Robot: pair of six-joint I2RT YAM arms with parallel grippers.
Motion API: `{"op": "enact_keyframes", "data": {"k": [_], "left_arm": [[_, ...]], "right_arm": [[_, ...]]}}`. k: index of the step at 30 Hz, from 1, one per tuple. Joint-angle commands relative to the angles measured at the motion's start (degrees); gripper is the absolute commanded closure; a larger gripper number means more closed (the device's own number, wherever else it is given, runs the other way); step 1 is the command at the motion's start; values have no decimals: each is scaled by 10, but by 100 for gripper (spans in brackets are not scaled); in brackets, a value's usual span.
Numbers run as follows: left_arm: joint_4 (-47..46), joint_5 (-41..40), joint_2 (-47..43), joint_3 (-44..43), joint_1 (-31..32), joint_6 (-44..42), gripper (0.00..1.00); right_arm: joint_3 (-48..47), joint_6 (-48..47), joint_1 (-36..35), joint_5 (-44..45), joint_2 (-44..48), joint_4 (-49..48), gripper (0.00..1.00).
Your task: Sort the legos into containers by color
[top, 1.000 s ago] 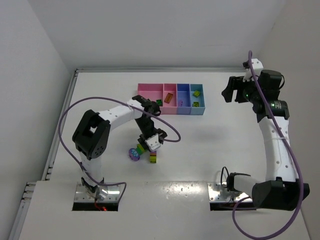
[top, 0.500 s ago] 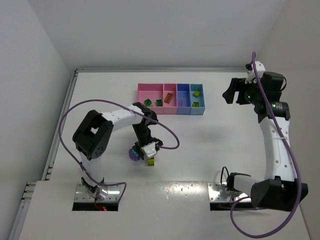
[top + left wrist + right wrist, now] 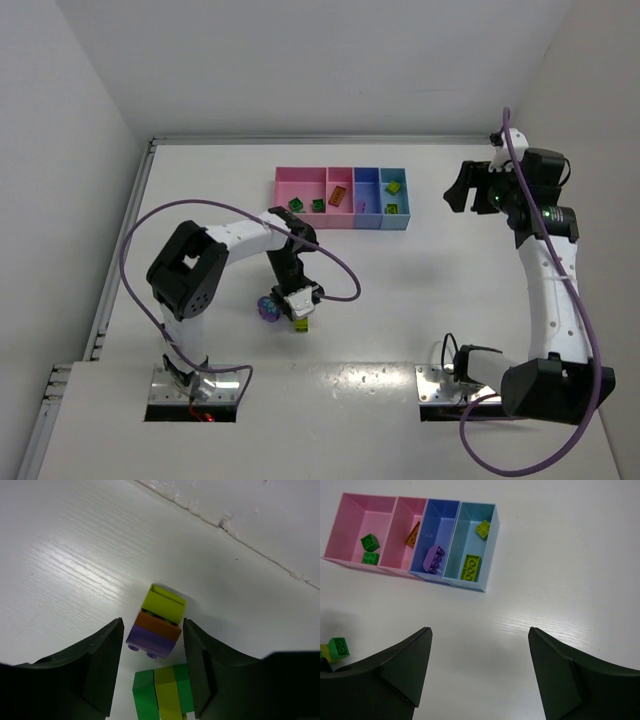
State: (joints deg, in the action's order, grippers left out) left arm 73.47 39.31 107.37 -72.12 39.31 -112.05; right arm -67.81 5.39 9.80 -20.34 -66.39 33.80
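In the left wrist view we see the left gripper (image 3: 152, 625) straddling a stacked yellow, orange and purple plastic brick strip (image 3: 156, 628) at centre frame on the white counter (image 3: 70, 555). It is not yet clamped. A green-yellow-green brick strip (image 3: 162, 692) lies just below. The right gripper (image 3: 480, 630) stands apart, empty, with the pink-and-blue compartment tray (image 3: 491, 545) at upper left.

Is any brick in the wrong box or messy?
No box looks mixed: in the tray, green bricks, orange brick, purple brick and yellow bricks sit apart. Odd: a mixed-colour stack lies sideways on the table.
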Motion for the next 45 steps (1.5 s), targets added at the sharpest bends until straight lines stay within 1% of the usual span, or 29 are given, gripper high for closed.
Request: {"op": "enact_keyframes", "data": {"k": [1, 3, 6, 9, 10, 11, 12, 13, 14, 15, 17, 18, 19, 21, 22, 23, 24, 25, 27, 28, 31, 32, 33, 36, 37, 39, 41, 42, 45], "left_arm": [[11, 13, 9, 3, 6, -405, 45], [11, 13, 9, 3, 6, -411, 46], [-1, 13, 14, 3, 6, -404, 52], [-20, 26, 14, -2, 6, -383, 63], [-27, 26, 14, -2, 6, -377, 70], [-36, 33, 14, -2, 6, -370, 73], [-45, 40, 14, -7, 1, -343, 76], [-58, 65, 8, -7, 1, -319, 85], [-74, 81, 8, -7, -6, -287, 90], [-107, 96, 1, -14, -6, -207, 93], [-137, 145, 1, -40, -14, -113, 98], [-158, 161, 1, -51, -22, -68, 98], [-170, 177, 1, -71, -34, 26, 98], [-212, 217, -5, -85, -47, 148, 99], [-257, 223, -14, -85, -52, 262, 99], [-287, 237, -29, -85, -65, 328, 99], [-346, 242, -37, -79, -71, 394, 99], [-362, 242, -45, -79, -84, 487, 99], [-384, 250, -57, -79, -89, 566, 100], [-389, 250, -62, -84, -97, 633, 100], [-395, 250, -62, -118, -103, 736, 100], [-402, 250, -57, -141, -108, 808, 100], [-408, 250, -57, -151, -108, 844, 100], [-457, 256, -58, -164, -122, 979, 100], [-514, 248, -64, -154, -122, 1026, 100], [-554, 248, -77, -143, -135, 1117, 100], [-596, 262, -82, -138, -135, 1158, 100], [-609, 268, -82, -132, -140, 1194, 100], [-649, 286, -89, -127, -140, 1232, 100]], "right_arm": [[0, 4, 11, -8, 17, 1, 22], [0, 4, 11, -14, 22, 1, 22], [0, 4, 11, -14, 22, 1, 22], [6, -1, 11, -19, 22, 1, 22], [6, -1, 11, -19, 22, 1, 22], [6, -1, 11, -25, 22, 1, 22], [6, -1, 11, -31, 22, 1, 22], [12, -1, 11, -31, 22, 1, 22], [12, -1, 11, -47, 17, 1, 22], [18, -1, 11, -54, 17, 1, 22], [23, 5, 3, -96, 7, 1, 22], [33, 5, 3, -119, 6, -7, 22], [38, 15, 3, -142, 0, -13, 22], [46, 27, 3, -218, -15, -28, 22], [53, 27, -3, -244, -21, -34, 22], [53, 27, -11, -291, -27, -48, 22], [53, 27, -16, -309, -39, -53, 22], [53, 27, -22, -344, -45, -59, 22], [46, 2, -41, -371, -62, -65, 22], [41, -8, -48, -391, -80, -70, 22], [6, -49, -72, -422, -112, -70, 22], [-3, -57, -80, -422, -135, -70, 22], [-11, -63, -93, -429, -145, -70, 22], [-38, -82, -122, -435, -183, -70, 22], [-53, -94, -130, -442, -193, -65, 22], [-70, -108, -145, -448, -212, -51, 24], [-94, -135, -157, -462, -238, -33, 29], [-101, -142, -164, -477, -246, -28, 34], [-114, -147, -170, -508, -264, -28, 36]]}}
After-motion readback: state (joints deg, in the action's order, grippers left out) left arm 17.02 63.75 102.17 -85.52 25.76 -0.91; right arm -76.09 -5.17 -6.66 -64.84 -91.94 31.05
